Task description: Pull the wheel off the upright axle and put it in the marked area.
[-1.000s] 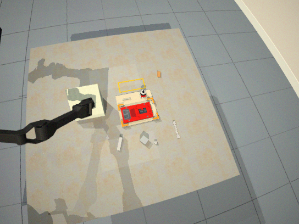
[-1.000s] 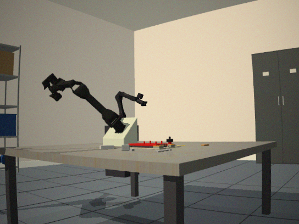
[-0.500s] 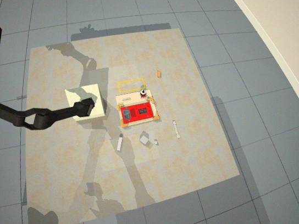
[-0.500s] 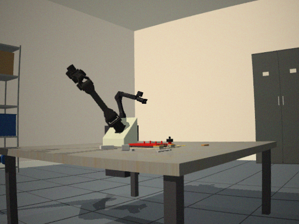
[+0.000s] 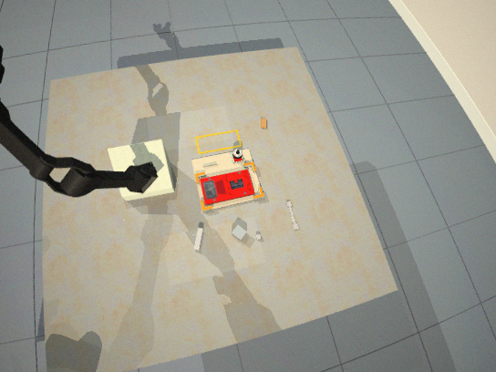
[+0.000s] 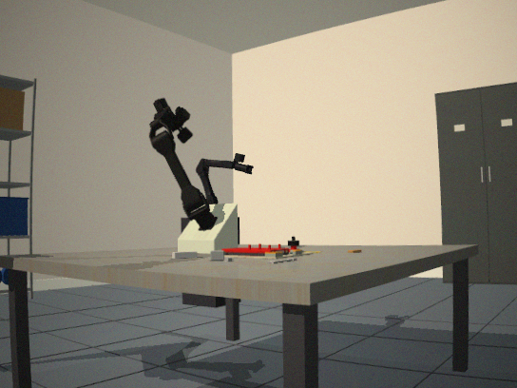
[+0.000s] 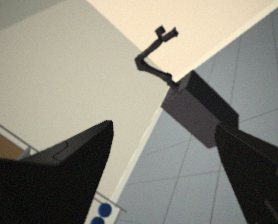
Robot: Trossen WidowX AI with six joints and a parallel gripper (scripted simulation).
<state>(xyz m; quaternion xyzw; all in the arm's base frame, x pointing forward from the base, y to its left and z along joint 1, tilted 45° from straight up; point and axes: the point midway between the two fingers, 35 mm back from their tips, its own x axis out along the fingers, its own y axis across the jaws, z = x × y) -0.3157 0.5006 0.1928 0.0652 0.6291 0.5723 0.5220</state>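
The wheel [image 5: 237, 152] [image 6: 293, 242] is small and dark, with a pale ring seen from above. It sits around the upright axle at the back right corner of the pale board [image 5: 200, 161]; the axle tip [image 6: 293, 238] shows above it. The marked area [image 5: 217, 133] is a yellow outline on the table, just behind the board, with nothing inside it. My gripper [image 7: 163, 128] is open, with its fingers apart and nothing between them. It is raised high above the table and far from the wheel, pointing toward the room. In the top view the gripper is out of view.
A red plate [image 5: 228, 196] with orange corner pieces lies on the board. An orange block [image 5: 263, 123], a white bar [image 5: 199, 239], a grey cube [image 5: 239, 232] and a pale rod [image 5: 293, 215] lie around it. A second dark arm [image 6: 219, 164] [image 7: 150, 51] stands behind.
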